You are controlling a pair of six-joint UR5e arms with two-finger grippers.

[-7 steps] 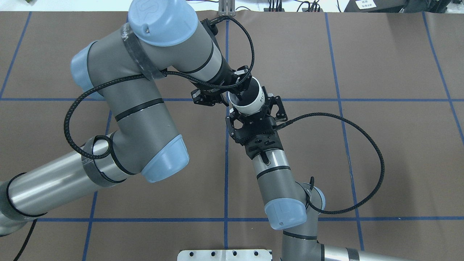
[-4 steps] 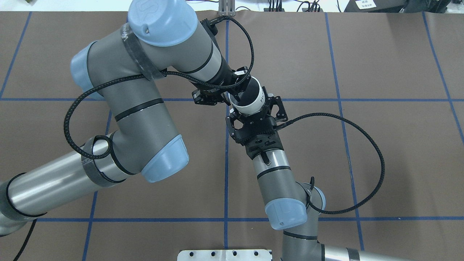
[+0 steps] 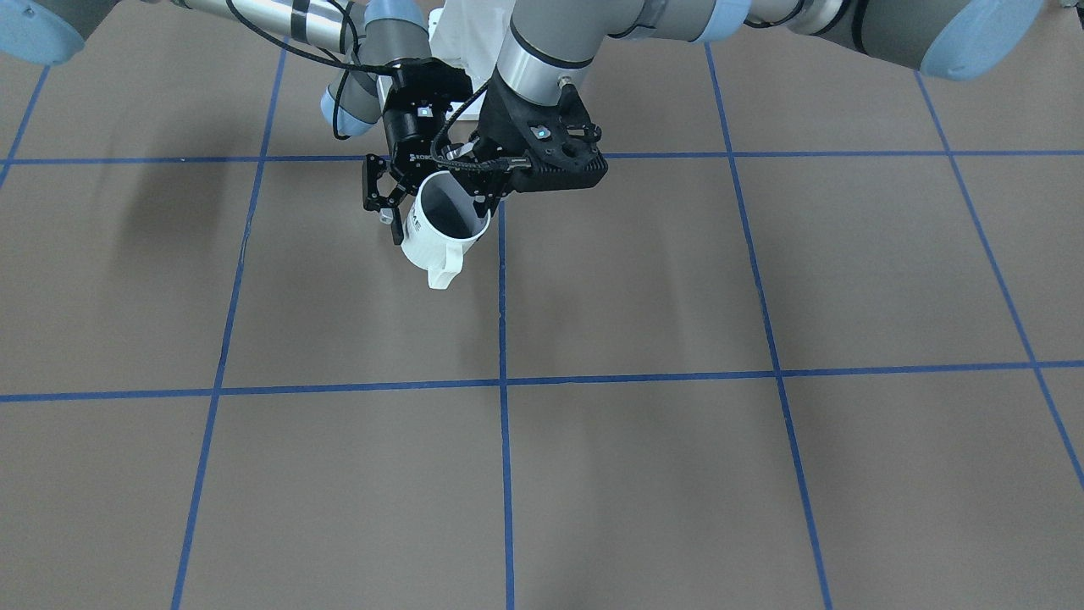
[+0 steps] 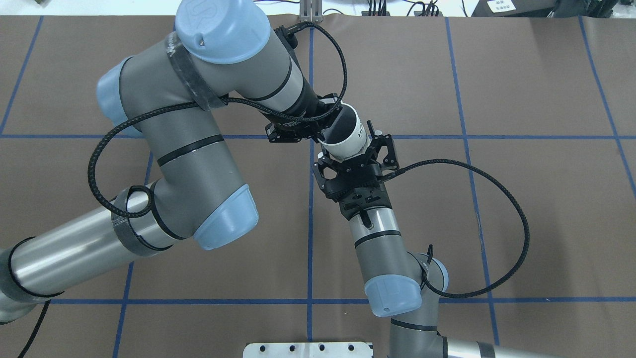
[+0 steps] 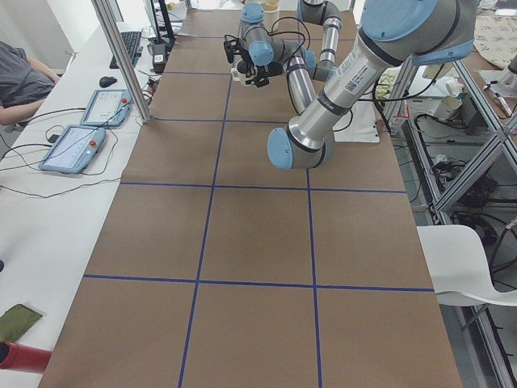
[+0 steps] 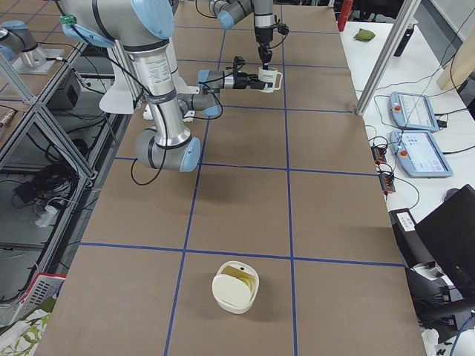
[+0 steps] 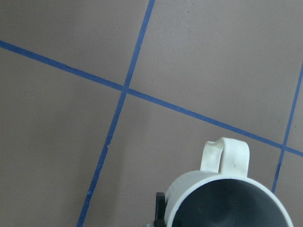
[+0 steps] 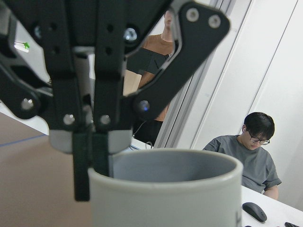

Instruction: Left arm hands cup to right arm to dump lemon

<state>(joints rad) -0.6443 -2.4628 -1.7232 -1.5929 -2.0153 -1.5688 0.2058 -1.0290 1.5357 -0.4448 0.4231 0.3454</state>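
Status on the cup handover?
Done: left hand has the cup lifted off the table, pinching its rim. In hand: right hand appears open around the cup body, having just let go. Remaining: right backs away, left keeps hold, then the tilt to dump. No lemon visible in the cup from these views.

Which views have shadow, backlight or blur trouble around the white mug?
Right wrist view: the white loop-handled mug fills the bottom, near wall soft, and the left arm's black tool is a dark silhouette against the bright room. Front-facing view: soft shadows lie on the brown table. Left wrist view: sharp, no glare.
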